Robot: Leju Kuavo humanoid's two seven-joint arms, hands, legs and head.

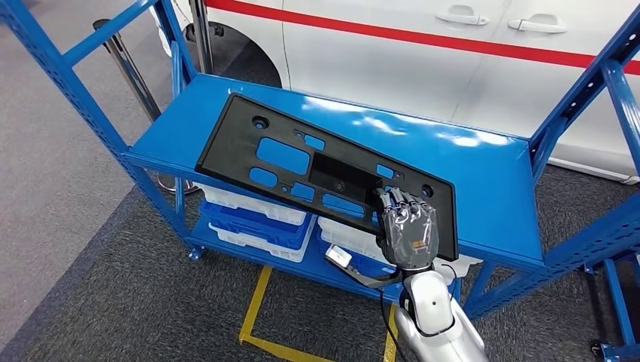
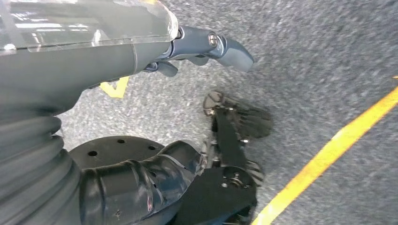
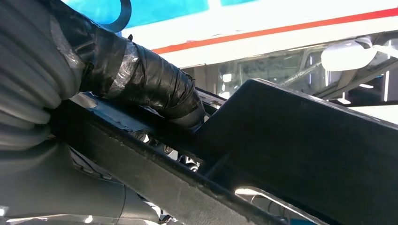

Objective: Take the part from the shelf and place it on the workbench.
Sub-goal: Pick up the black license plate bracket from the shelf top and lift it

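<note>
- A grey carpeted floor (image 1: 68, 226) runs along the left, with a yellow floor line (image 1: 256, 309) marked on it below the shelf.
- The blue shelf (image 1: 490, 181) stands in the middle, its uprights rising at both sides; a white car (image 1: 423, 68) with a red stripe is parked just behind it.
- White bins (image 1: 249, 205) sit on the lower level, under the top board.
- The part (image 1: 302, 162), a long black panel with several cut-outs, is held up off the top board by the right hand, at a slant, its near edge reaching past the board's front edge.
- The right hand (image 1: 407, 226) grips the part at its near right end: fingers lie over the top face, and in the right wrist view the taped thumb (image 3: 155, 89) presses against the panel's edge.
- The left hand (image 2: 220, 47) hangs over the grey floor, fingers apart and holding nothing.
</note>
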